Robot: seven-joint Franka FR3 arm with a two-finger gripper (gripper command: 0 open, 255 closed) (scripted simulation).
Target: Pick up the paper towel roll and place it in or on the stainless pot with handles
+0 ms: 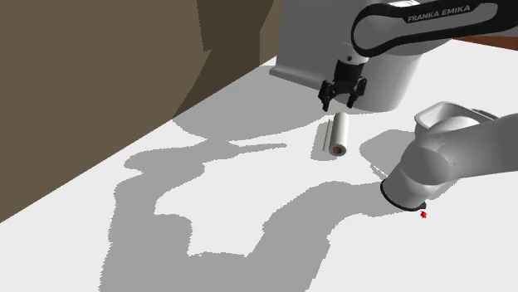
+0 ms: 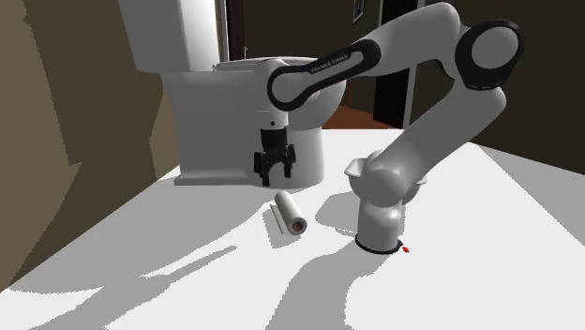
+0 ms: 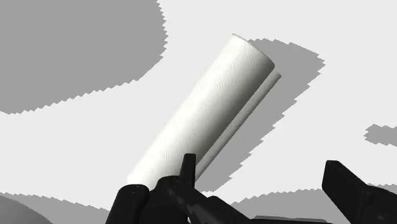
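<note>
Hovering just above the paper towel roll (image 1: 339, 135), the gripper (image 1: 340, 104) points down at it in the shoulder view; the roll lies on its side on the white surface (image 1: 465, 249). Pale pot (image 1: 442, 114) off to the gripper's side, half behind the arm (image 1: 465, 153), contents hidden. Second exterior view: fingers (image 2: 264, 171) apart, empty. Wrist view: roll (image 3: 203, 108) ahead of fingers (image 3: 340, 181), untouched. Probably light, soft, crushable; clasp mid-length, gently.

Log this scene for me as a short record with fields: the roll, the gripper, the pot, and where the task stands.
roll: white paper towel roll, lying on its side on the white surface
gripper: black gripper, open, above the roll, not touching it
pot: pale pot, partly hidden behind the arm, nothing seen on it
task state: roll not yet grasped
</note>
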